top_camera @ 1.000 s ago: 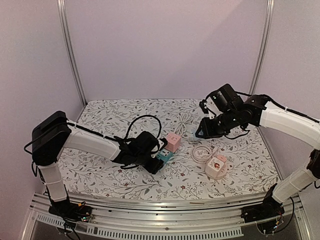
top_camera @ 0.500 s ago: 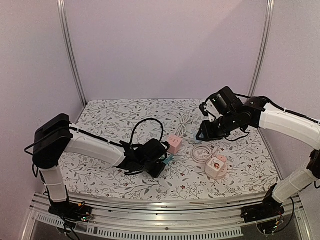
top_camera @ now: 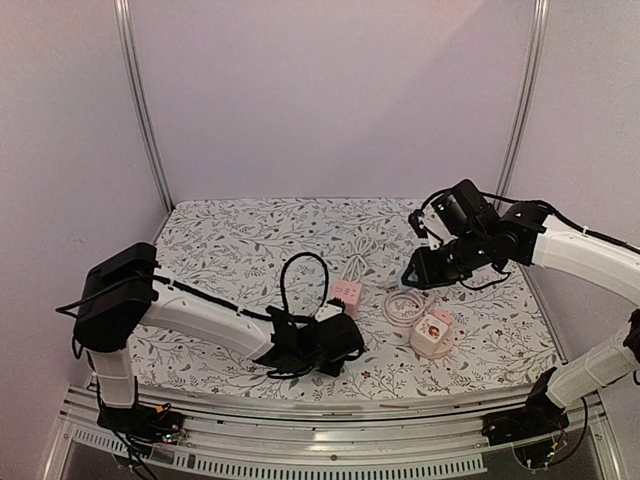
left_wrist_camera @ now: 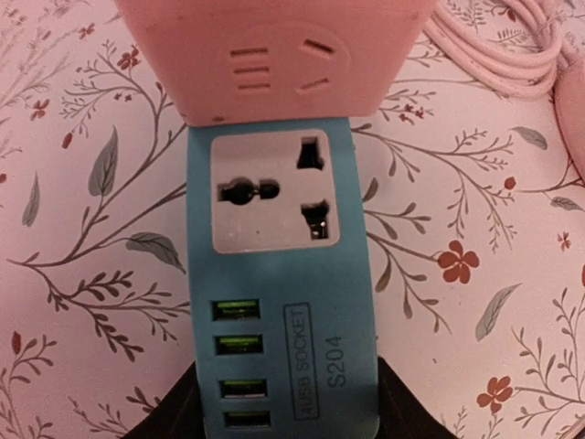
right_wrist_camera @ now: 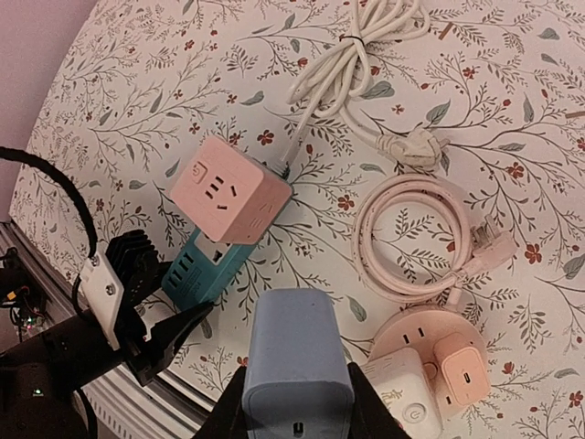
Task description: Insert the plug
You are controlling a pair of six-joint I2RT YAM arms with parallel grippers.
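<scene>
Plug aloft, strip pinned

Overhead, left arm lies low on the surface; right arm hovers well apart. Left wrist: left fingers clamp the blue socket strip, a pink cube against its far end. Right wrist: right fingers clamp the grey-blue plug in the air. Risk: the cube could block the plug, or the strip skid when pushed.

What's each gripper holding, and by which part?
Left gripper: teal socket block, by its USB end. Right gripper: pale blue charger, by its sides.
</scene>
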